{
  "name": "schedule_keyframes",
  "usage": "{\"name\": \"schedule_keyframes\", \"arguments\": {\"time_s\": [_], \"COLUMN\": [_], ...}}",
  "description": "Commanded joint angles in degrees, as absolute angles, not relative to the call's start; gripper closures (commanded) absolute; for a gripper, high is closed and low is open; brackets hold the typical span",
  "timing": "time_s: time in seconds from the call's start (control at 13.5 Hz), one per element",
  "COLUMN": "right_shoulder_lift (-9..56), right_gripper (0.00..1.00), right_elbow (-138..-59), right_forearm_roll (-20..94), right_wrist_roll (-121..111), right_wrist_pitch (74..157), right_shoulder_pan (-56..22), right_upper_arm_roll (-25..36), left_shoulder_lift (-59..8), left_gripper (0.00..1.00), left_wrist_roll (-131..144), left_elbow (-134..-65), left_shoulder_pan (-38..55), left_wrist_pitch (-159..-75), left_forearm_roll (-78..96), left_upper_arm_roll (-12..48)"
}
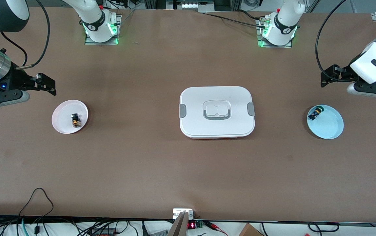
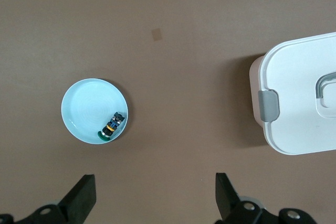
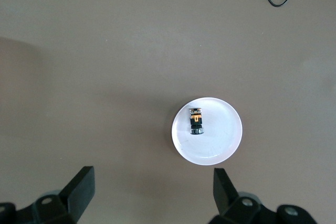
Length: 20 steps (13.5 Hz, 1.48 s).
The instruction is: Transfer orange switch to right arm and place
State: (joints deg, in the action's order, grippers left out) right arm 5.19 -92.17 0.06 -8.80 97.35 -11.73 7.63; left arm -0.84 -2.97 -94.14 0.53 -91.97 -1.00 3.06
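Two arms parked, both grippers empty

Both jaws spread wide, grasping nothing. Right gripper point(image 1: 48, 86) hangs over bare table at the right arm's end, just beside the pink plate point(image 1: 62, 126). Orange switch point(image 1: 75, 120) lies on its side in that plate. Left gripper point(image 1: 330, 77) hangs over the table at the left arm's end, near the blue plate point(image 1: 330, 127), which holds a green-capped switch point(image 1: 315, 113). White lidded box point(image 1: 216, 111) sits mid-table, between the plates
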Motion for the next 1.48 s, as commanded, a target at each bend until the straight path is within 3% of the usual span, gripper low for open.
{"name": "schedule_keyframes", "arguments": {"time_s": [0.0,1.41], "right_shoulder_lift": [5.7,5.7], "right_gripper": [0.00,0.00], "right_elbow": [-90.8,-90.8], "right_forearm_roll": [0.1,0.2], "right_wrist_roll": [-7.9,-7.9], "right_wrist_pitch": [96.9,96.8], "right_shoulder_pan": [-11.7,-11.8], "right_upper_arm_roll": [7.7,7.7], "left_shoulder_lift": [-1.1,-1.3], "left_gripper": [0.00,0.00], "left_wrist_roll": [-2.6,-3.0], "left_elbow": [-93.0,-92.9], "left_shoulder_pan": [0.3,0.4], "left_wrist_pitch": [-90.9,-89.9], "left_forearm_roll": [-0.5,-0.6], "left_upper_arm_roll": [3.2,3.2]}}
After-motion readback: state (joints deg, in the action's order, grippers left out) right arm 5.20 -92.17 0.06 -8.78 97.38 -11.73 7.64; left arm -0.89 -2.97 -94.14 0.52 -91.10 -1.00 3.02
